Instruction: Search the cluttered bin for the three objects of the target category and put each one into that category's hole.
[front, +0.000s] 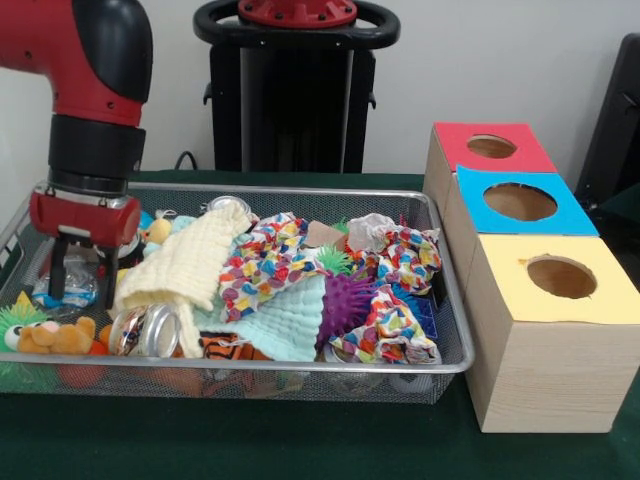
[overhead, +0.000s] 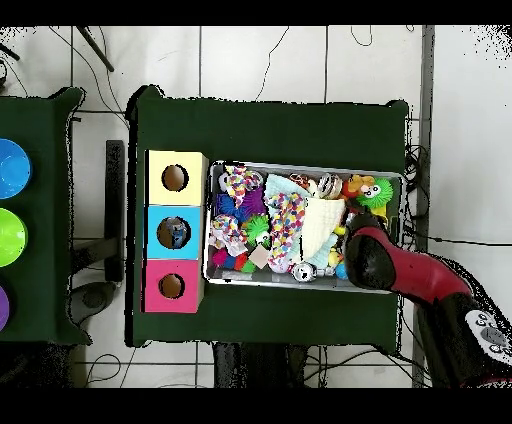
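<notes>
A wire-mesh bin (front: 440, 365) sits on the green cloth-covered table (front: 300, 445), heaped with soft and crinkled things: a pale yellow waffle-weave cloth (front: 185, 265), a mint cloth (front: 285, 320), bright patterned rags (front: 265, 260), a purple spiky ball (front: 345, 300), a shiny metal can (front: 145, 330) lying on its side, an orange plush toy (front: 55, 338) and a striped tiger plush (front: 225, 348). Which of these belong to the target category cannot be told. Beside the bin, toward one table edge, stand three pale wooden boxes with round holes: a red-topped box (front: 490, 148), a blue-topped box (front: 518, 203) and a yellow-topped box (front: 560, 280). The hand (front: 80, 285) hangs in the bin's end farthest from the boxes, its two dark fingers (front: 57, 270) spread, gripping nothing. The floor (overhead: 250, 60) is pale tile crossed by cables.
</notes>
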